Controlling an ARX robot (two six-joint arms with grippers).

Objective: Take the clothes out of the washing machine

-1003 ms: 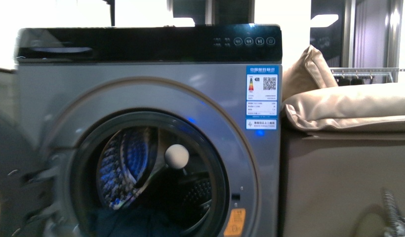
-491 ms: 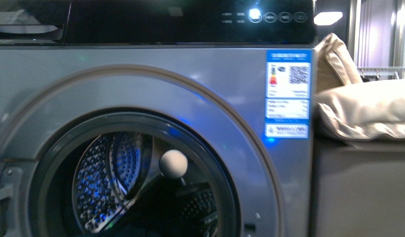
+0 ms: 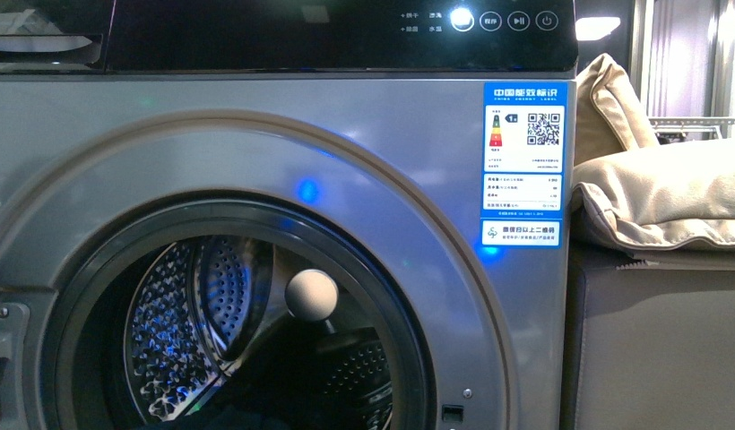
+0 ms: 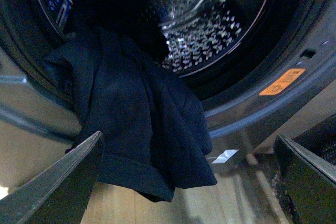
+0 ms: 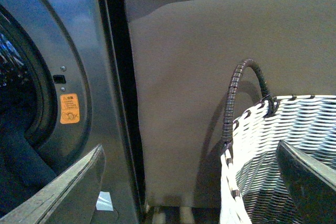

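The grey washing machine [image 3: 256, 143] fills the front view, its round opening showing the steel drum [image 3: 203, 322] and a white ball [image 3: 311, 295]. Neither gripper shows there. In the left wrist view the dark navy clothes [image 4: 136, 119] hang limp out of the drum over the door rim toward the wooden floor. My left gripper [image 4: 191, 182] is open, just in front of the garment's lower hem, holding nothing. My right gripper [image 5: 191, 182] is open and empty, beside the machine's front [image 5: 63, 66] with its orange sticker [image 5: 69, 108].
A white woven basket [image 5: 283, 156] with a dark handle stands right of the machine, under my right gripper. A grey-brown sofa side [image 5: 210, 77] rises behind it. Beige cushions [image 3: 669, 197] lie on top to the right.
The front view has moved closer to the machine and slightly left; the machine now fills the frame, and the open door at the left edge and the basket are out of view.
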